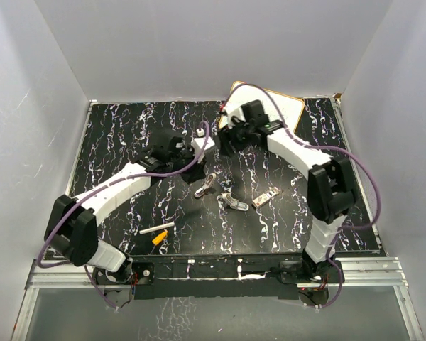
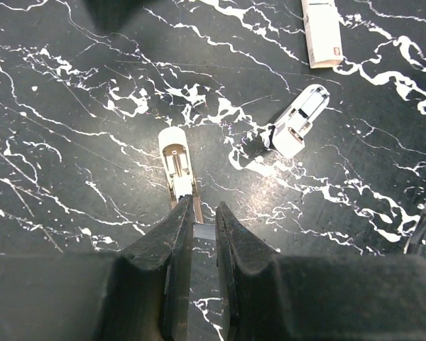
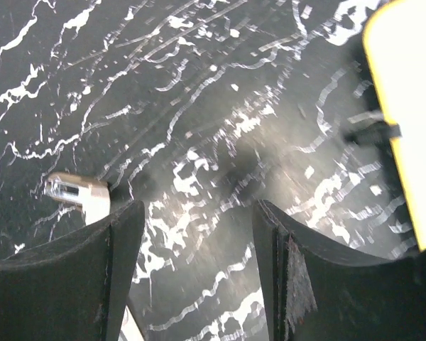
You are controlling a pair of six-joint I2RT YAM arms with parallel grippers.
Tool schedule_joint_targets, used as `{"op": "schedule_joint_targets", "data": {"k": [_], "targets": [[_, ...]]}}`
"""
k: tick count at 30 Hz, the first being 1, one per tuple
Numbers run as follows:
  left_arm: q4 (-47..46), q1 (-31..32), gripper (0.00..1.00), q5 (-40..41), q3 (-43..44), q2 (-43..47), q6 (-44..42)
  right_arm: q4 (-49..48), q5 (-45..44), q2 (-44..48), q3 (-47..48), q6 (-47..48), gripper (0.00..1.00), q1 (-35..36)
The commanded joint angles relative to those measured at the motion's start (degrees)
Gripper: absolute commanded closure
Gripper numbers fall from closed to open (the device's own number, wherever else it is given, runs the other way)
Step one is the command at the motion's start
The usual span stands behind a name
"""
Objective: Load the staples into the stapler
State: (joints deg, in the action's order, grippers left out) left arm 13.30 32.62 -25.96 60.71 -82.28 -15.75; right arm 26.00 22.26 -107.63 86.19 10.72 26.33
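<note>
Left gripper [image 2: 204, 207] is clenched on a small grey strip [image 2: 203, 231], which looks like the staples to me. Right gripper [image 3: 199, 209] hangs wide open with nothing in it. The stapler [image 2: 176, 160] lies opened on the table [image 2: 71, 142] just past the left fingertips, channel up. So I'd say we're at insertion: line the strip up with the channel and slide it in.

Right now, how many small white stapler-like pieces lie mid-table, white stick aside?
3, in a row mid-table: left piece, middle piece just right of it, right piece beyond that. Others may be hidden.
</note>
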Motion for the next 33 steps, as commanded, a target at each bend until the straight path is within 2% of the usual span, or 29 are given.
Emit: {"op": "schedule_joint_targets", "data": {"k": [1,7,15,19,33], "targets": [[-3.9,2.5,1.00,3.9,-1.4,-2.1,-0.2,-1.1,3.0,10.2,-4.1,1.9,0.36,-5.0],[-4.4,5.7,1.00,10.2,-1.6,-5.7,0.5,-1.4,6.5,18.0,-11.2,5.5,0.36,-11.5],[-4.9,6.3,1.00,13.6,-2.6,-7.1,1.3,-5.3,13.1,25.5,-21.0,7.8,0.36,-16.6],[-4.8,6.3,1.00,14.4,-2.7,-8.0,1.8,-6.4,16.1,26.6,-23.2,7.5,0.36,-18.8],[-4.8,6.3,1.00,15.6,-2.9,-9.9,3.8,-7.0,18.6,27.2,-25.1,7.3,0.35,-21.8]]}}
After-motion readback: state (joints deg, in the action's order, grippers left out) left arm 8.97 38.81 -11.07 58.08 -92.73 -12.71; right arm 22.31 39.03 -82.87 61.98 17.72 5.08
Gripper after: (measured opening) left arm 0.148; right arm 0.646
